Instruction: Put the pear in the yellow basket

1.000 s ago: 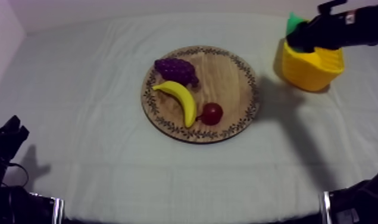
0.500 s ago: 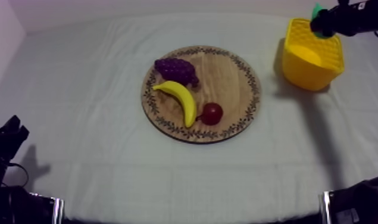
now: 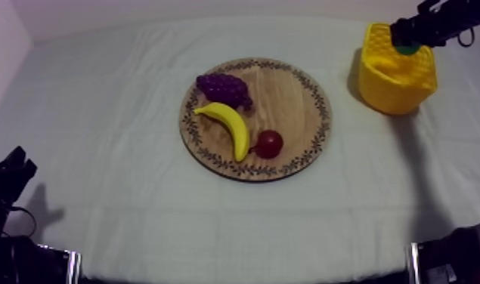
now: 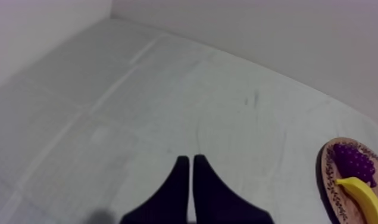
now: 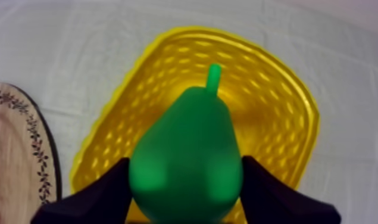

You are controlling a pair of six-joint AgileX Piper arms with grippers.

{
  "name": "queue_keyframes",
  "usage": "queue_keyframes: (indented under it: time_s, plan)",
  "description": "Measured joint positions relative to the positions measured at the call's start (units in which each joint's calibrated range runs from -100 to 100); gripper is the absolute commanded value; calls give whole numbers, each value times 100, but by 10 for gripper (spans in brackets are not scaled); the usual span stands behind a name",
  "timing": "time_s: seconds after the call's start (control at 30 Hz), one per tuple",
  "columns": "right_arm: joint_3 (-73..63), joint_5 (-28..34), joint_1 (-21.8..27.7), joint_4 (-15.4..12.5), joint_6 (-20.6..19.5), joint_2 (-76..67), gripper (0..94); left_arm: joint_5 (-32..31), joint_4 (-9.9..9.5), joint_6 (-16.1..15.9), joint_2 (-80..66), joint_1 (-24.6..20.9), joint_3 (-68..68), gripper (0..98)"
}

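The right end effector point(image 5: 186, 173) pinches the pear point(image 5: 185, 137) over the yellow basket point(image 5: 274, 101) at the tabletop's point(image 3: 122, 113) far right; it should lower the pear well inside, centred, before letting go; the left end effector point(image 4: 188, 170) rests pressed together.

Right arm point(image 3: 438, 24) at upper right, jaws closed round pear point(image 5: 185, 156), left arm point(image 3: 4, 180) low, jaws pressed together

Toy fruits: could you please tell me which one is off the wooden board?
The green pear, gripped by the right claw above the yellow basket; the grapes, banana and small red fruit lie on the board.
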Motion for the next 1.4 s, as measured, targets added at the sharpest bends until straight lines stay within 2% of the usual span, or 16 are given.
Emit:
queue_keyframes:
  time_s: [0.43,0.67,0.77,0.87,0.93,1.0,1.07,1.2,1.3,1.4]
  plan:
    - [-211,-137,61,59,-62,1152,512,0,0,0,0,0,0,1]
    - [-113,-345,56,229,-238,1253,693,0,0,0,0,0,0,1]
    - [-70,-385,42,388,-375,1253,705,0,0,0,0,0,0,1]
    - [-21,-427,50,389,-429,1196,587,0,0,0,0,0,0,1]
    - [44,-453,81,286,-367,1109,435,0,0,3,0,0,0,1]
    - [130,-513,104,204,-261,995,229,0,0,3,0,0,0,1]
    - [278,-590,113,186,-212,830,116,0,0,3,0,0,0,1]
    - [679,-764,161,163,-303,370,33,0,0,3,0,0,0,1]
    - [1033,-877,278,-36,-293,-112,16,0,0,3,0,0,0,1]
    - [1420,-963,415,-347,-110,-631,10,0,0,3,0,0,0,1]
